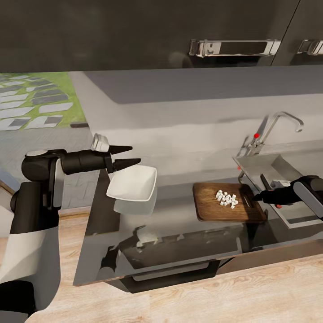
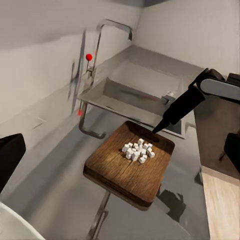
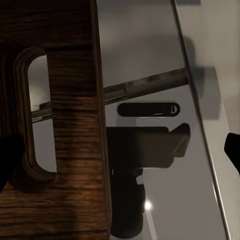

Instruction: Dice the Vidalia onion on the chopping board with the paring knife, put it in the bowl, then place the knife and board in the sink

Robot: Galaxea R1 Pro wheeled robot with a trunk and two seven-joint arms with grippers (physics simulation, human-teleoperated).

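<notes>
My left gripper [image 1: 135, 154] is open and empty beside the white bowl [image 1: 134, 184], which stands on the glossy grey countertop [image 1: 179, 233]. A corner of the bowl [image 2: 12, 227] shows in the left wrist view. To its right lies the dark wooden chopping board [image 1: 211, 208], with the diced onion [image 1: 226, 198] heaped near its middle. My right gripper [image 1: 256, 197] hovers at the slot end, open, its fingers wide apart over the handle slot of the board [image 3: 65, 150]. Just behind it lies the steel sink [image 1: 269, 168]. The paring knife is out of view.
A bent chrome tap [image 1: 278, 121] with a red knob rises behind the sink. Dark wall cabinets with chrome handles [image 1: 233, 47] hang overhead. The countertop ends at the left below the bowl, with wooden floor [image 1: 179, 300] in front.
</notes>
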